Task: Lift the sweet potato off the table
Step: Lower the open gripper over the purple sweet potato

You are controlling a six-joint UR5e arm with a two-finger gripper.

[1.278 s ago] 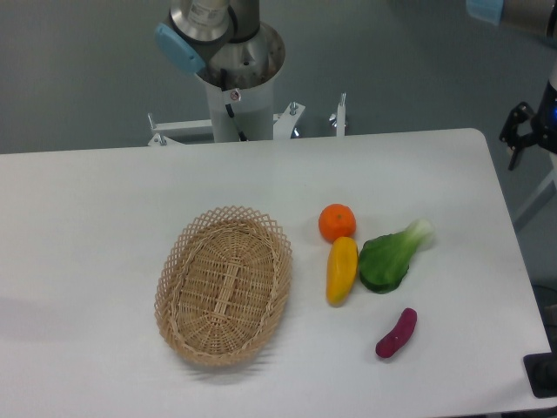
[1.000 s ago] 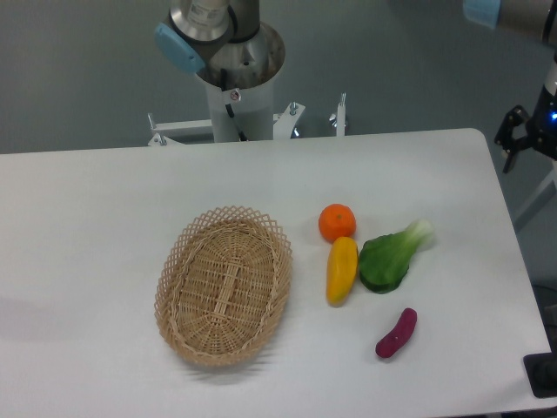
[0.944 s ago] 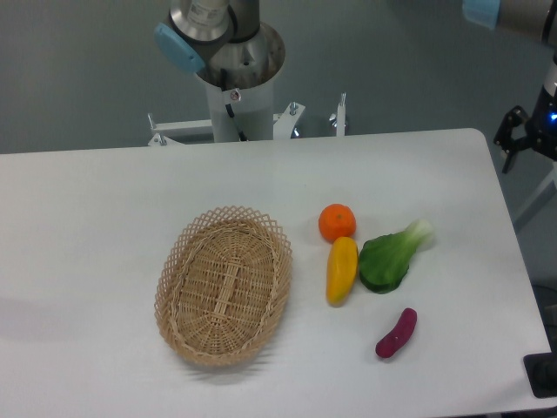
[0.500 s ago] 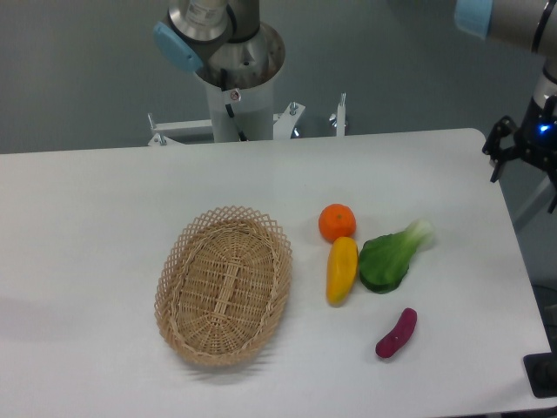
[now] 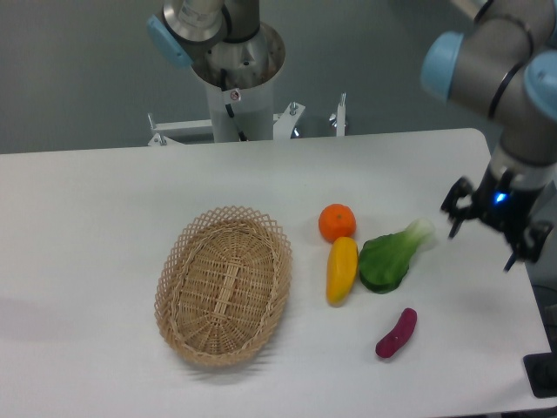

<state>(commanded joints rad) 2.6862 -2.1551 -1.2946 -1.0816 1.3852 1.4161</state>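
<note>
Sweet potato [image 5: 397,333] lies on table [image 5: 104,209], near-right, just near of bok choy [image 5: 392,257]. Gripper [image 5: 484,232] hangs above table's right edge, fingers spread apart, holding nothing, well apart from sweet potato. Yellow veg [image 5: 341,270] touches orange [image 5: 337,223]; wicker basket [image 5: 224,285] to the left.

On the table [image 5: 104,200] in front of you, a basket [image 5: 224,285] sat left of centre. To its right lay an orange [image 5: 337,222], a yellow vegetable [image 5: 341,270] just before it, and a leafy green [image 5: 392,255] beside those. The sweet potato [image 5: 396,333] lay nearest the front edge. The tool [image 5: 489,229] hovered right of the leafy green.
</note>
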